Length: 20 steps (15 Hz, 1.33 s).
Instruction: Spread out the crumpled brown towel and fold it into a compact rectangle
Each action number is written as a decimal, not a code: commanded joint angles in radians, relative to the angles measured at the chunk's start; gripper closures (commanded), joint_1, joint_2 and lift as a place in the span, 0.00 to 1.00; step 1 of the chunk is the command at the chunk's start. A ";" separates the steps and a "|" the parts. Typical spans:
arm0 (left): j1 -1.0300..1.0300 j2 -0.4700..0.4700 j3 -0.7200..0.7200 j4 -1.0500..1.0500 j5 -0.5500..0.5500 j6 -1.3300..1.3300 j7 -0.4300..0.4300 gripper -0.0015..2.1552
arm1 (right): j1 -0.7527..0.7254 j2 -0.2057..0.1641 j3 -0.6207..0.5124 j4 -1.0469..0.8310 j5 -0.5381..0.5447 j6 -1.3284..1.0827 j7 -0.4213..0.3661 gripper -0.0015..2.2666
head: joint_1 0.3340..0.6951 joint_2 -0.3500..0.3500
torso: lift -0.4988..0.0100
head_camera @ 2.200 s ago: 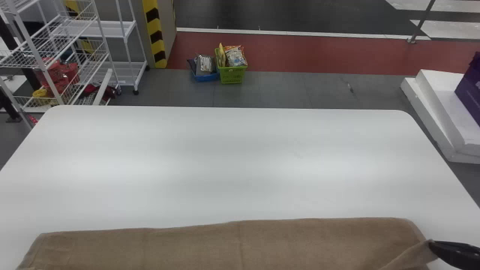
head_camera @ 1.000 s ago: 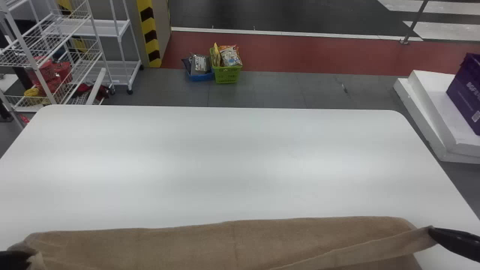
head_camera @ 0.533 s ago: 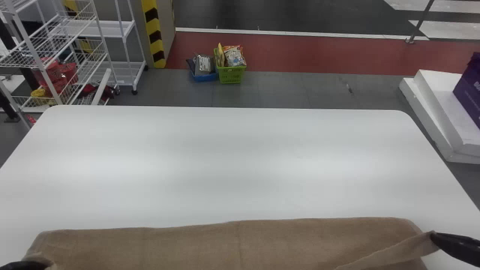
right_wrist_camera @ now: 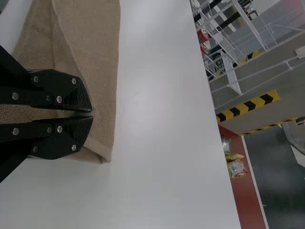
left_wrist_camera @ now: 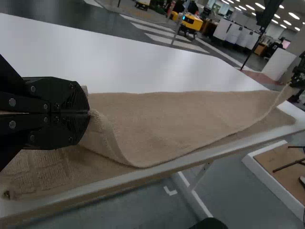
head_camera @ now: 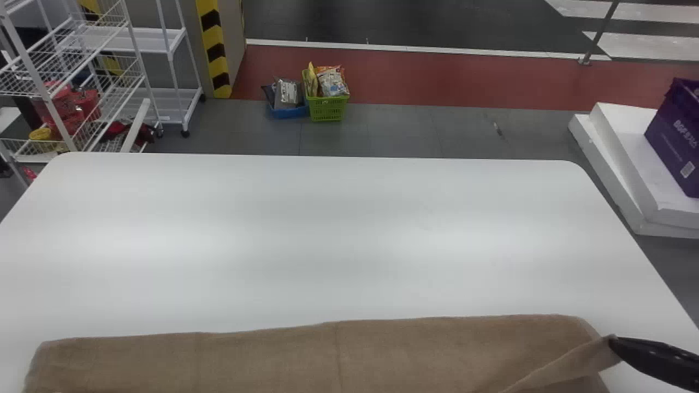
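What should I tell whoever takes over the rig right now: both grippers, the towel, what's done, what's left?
Left gripper: shut on the towel's raised edge near one end.
Right gripper: shut on a raised corner at the other end.
Brown towel: stretched in a long strip along the near side of the white table, with an under layer lying below the raised part.
Done: spread out lengthwise, both ends gripped.
Left: probably lay the raised edge over evenly, release, then fold the length down; it isn't a compact rectangle yet.
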 commanded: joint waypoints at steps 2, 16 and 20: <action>0.001 0.002 0.001 0.000 -0.093 -0.002 0.061 0.80 | 0.000 0.003 0.000 -0.002 -0.001 0.000 0.003 0.45 | 1.00 0.38 | 0.73; 0.012 0.013 0.099 -0.011 -0.187 0.016 0.108 0.63 | 0.005 0.007 0.017 0.012 0.002 -0.034 0.003 0.45 | 1.00 0.50 | 0.73; 0.020 0.002 0.145 -0.052 -0.108 0.013 0.090 0.00 | 0.008 0.007 0.025 0.018 0.012 -0.052 0.003 0.45 | 1.00 0.55 | 0.73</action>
